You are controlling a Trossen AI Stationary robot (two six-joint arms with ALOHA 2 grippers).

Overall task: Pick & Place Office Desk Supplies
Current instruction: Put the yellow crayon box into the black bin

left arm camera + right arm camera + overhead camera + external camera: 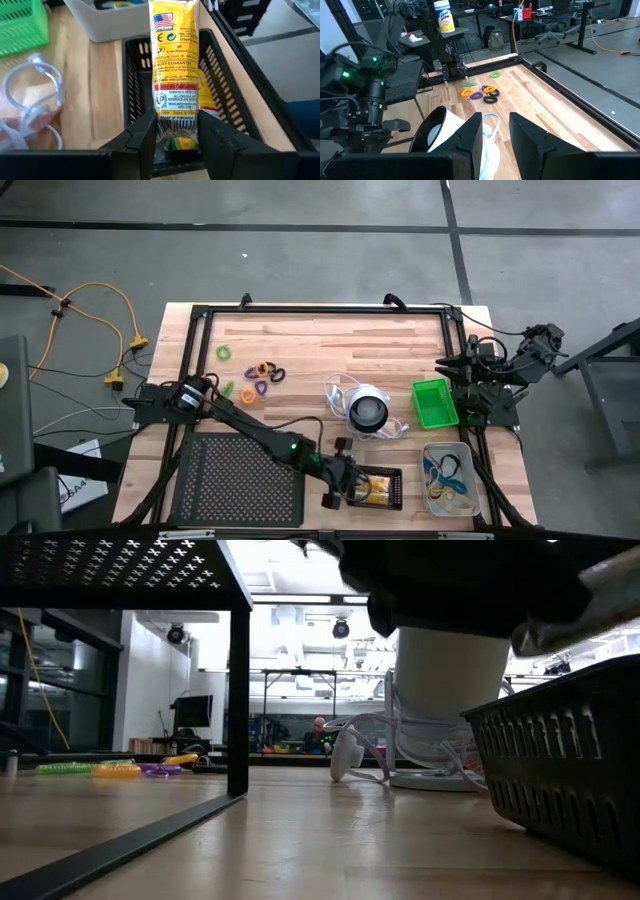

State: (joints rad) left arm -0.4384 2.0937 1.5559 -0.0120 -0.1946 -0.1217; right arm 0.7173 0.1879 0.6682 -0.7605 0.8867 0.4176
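My left gripper (347, 484) (176, 137) is at the near edge of the table, at the left end of the black tray (392, 502), and it is shut on a yellow-and-white pack (175, 55). A second yellow pack (209, 97) lies in the tray below it. Several green, purple, orange and brown loops (258, 374) (481, 91) lie on the wood toward the far left. Teal and dark cords (447, 472) lie in the clear tray. My right gripper (496, 135) is open and holds nothing; it waits at the table's right edge (478, 372). My left gripper pinches the yellow-and-white pack by its barcode end (176, 125) between the two fingers (145, 135). The fingers come from the table's left and lie along the pack. The pack sticks out past the fingertips over the black tray (235, 95).
A round white-and-black object with a white cord (368, 412) (440, 690) stands mid-table. The green tray (434, 402) and the clear tray (470, 498) lie to the right. A black perforated panel (240, 476) is near left. A black frame (320, 310) borders the table. Bare wood lies in the far middle.
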